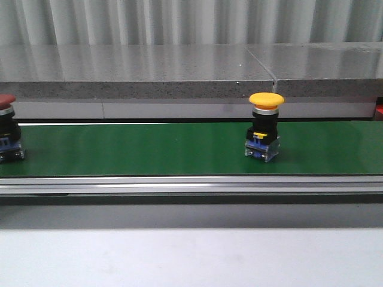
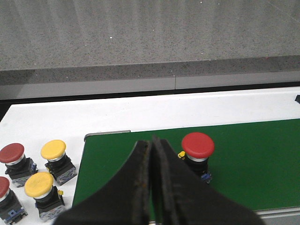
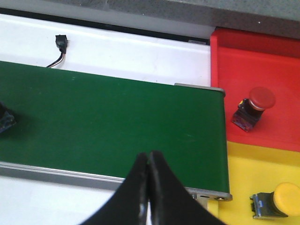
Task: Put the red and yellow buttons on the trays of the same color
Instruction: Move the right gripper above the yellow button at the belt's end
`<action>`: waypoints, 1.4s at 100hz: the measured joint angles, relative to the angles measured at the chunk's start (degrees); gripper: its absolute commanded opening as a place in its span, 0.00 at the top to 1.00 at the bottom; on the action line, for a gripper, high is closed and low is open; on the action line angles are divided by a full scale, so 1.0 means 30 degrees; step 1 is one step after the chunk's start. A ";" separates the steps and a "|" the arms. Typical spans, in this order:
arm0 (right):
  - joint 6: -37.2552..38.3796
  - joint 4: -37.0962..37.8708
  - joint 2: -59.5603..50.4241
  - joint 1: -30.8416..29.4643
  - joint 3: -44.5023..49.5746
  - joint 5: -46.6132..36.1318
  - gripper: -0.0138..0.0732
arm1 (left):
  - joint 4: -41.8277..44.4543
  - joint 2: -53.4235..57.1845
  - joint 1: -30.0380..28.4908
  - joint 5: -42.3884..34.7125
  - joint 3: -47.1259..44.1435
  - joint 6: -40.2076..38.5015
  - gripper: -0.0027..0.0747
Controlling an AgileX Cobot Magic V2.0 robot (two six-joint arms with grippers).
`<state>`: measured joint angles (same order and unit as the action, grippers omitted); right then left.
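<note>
- A long green belt (image 1: pixel 149 149) runs across a white desk (image 1: pixel 179 257). Behind it are a grey speckled stone ledge (image 1: pixel 149 66) and a ribbed grey wall (image 1: pixel 179 21).
- In the front view, a yellow button (image 1: pixel 264 133) stands upright on the belt, toward its right end. A red button (image 1: pixel 8 128) stands at the belt's left end, partly cut off by the picture's edge.
- No robot hand shows in the front view.
- The left wrist view shows the left hand (image 2: pixel 151 187) with its two dark fingers pressed together, gripping nothing. It hangs over the left end of the belt.
- This view shows that red button (image 2: pixel 197 154) whole, upright on the belt just beside the fingers but not touching them.
- Only this view shows spare buttons on the white desk off the belt's left end: two yellow ones (image 2: pixel 56 159) (image 2: pixel 43 194) and two red ones (image 2: pixel 16 161) (image 2: pixel 5 199).
- The right wrist view shows the right hand (image 3: pixel 148 187), also clenched with nothing in it, over the right end of the belt.
- This view shows the trays, past the belt's right end. A red tray (image 3: pixel 262 61) has a red button (image 3: pixel 255 108) standing upright in it. A yellow tray (image 3: pixel 243 173) touches it and holds a yellow button (image 3: pixel 276 201) standing upright.
- A small black plug on a wire (image 3: pixel 60 47) lies on the white desk behind the belt.
- There is no writing that can be read.
</note>
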<state>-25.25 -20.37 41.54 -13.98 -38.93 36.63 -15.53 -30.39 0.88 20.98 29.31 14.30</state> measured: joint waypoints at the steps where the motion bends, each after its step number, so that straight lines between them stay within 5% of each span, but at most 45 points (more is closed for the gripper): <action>1: 0.0000 0.0000 0.0000 0.0000 0.0000 -0.0078 0.92 | 0.0003 0.0000 0.0000 0.0000 0.0000 0.0000 0.99; 40: 0.0000 0.0000 0.0000 0.0000 0.0000 -0.0144 0.89 | 0.0003 0.0000 0.0000 0.0000 0.0000 0.0000 0.99; 49: 0.0000 0.0000 0.0000 0.0000 0.0000 -0.0015 0.77 | 0.0003 0.0000 0.0000 0.0000 0.0000 0.0000 0.99; 69: 0.0000 0.0000 0.0000 0.0000 0.0000 0.0629 0.28 | 0.0003 0.0000 0.0000 0.0000 0.0000 0.0000 0.99; 78: 0.0000 0.0000 0.0000 0.0000 0.0000 0.0773 0.15 | 0.0003 0.0000 0.0000 0.0000 0.0000 0.0000 0.99; 110: 0.0000 -0.1191 0.0354 0.0191 -0.0214 0.0999 0.14 | 0.0003 0.0000 0.0000 0.0000 0.0000 0.0000 0.99; 140: -0.0981 -0.1281 0.5152 0.2498 -0.1869 0.1430 0.14 | -0.0009 0.0000 0.0000 0.0000 0.0000 0.0000 0.99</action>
<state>-28.19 -24.22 56.99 -6.49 -44.54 40.92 -15.56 -30.39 0.88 20.98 29.31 14.30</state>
